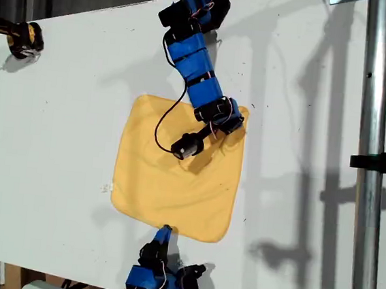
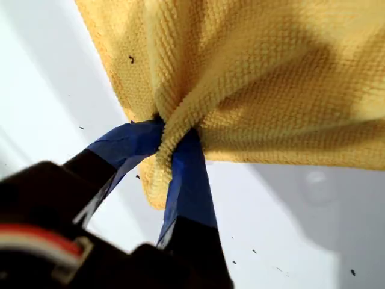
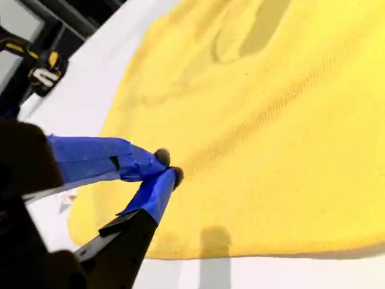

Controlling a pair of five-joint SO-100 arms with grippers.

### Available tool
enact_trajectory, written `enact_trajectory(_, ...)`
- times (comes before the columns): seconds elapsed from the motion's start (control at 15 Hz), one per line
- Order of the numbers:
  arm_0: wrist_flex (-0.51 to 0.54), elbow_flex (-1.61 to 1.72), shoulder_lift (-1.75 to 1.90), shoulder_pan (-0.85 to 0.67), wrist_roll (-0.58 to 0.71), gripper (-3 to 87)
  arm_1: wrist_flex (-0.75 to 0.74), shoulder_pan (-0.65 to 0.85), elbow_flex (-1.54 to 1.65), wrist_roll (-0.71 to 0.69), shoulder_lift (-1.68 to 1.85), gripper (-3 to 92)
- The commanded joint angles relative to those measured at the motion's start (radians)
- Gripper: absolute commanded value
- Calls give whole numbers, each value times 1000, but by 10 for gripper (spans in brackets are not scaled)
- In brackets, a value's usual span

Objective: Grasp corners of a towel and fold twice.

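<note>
Blue jaws up close: my first gripper (image 2: pixel 171 147) pinches a bunch of the towel (image 2: pixel 252 78) between its two fingers.
Table (image 1: pixel 58 125): big, white, under both arms.
Towel (image 1: pixel 176 177): yellow and mostly flat on the table, lying between my two grippers.
First gripper (image 1: pixel 232 124): squeezed tight on the towel's corner (image 1: pixel 240 115), with the cloth wrinkled up around it.
Second gripper (image 3: pixel 168 167): its tips are closed together above the towel (image 3: pixel 271 120), just inside the edge. Whether they grab any cloth, I cannot tell.
Second gripper from far (image 1: pixel 164 234): at the towel's other edge.
</note>
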Motion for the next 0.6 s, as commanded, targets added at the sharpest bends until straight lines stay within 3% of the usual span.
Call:
enact_trajectory(0.0, -40, -304, -379, 77, 26, -15, -9, 12, -6, -18, -3, -1)
enact_trajectory(0.2, 2, -675, -821, 192, 153, -15, -6, 18, -12, -25, -3, -1)
enact_trajectory(0.53, 287, -1209, -1330, 390, 374, -15, 0, 23, -15, -25, 3, -1)
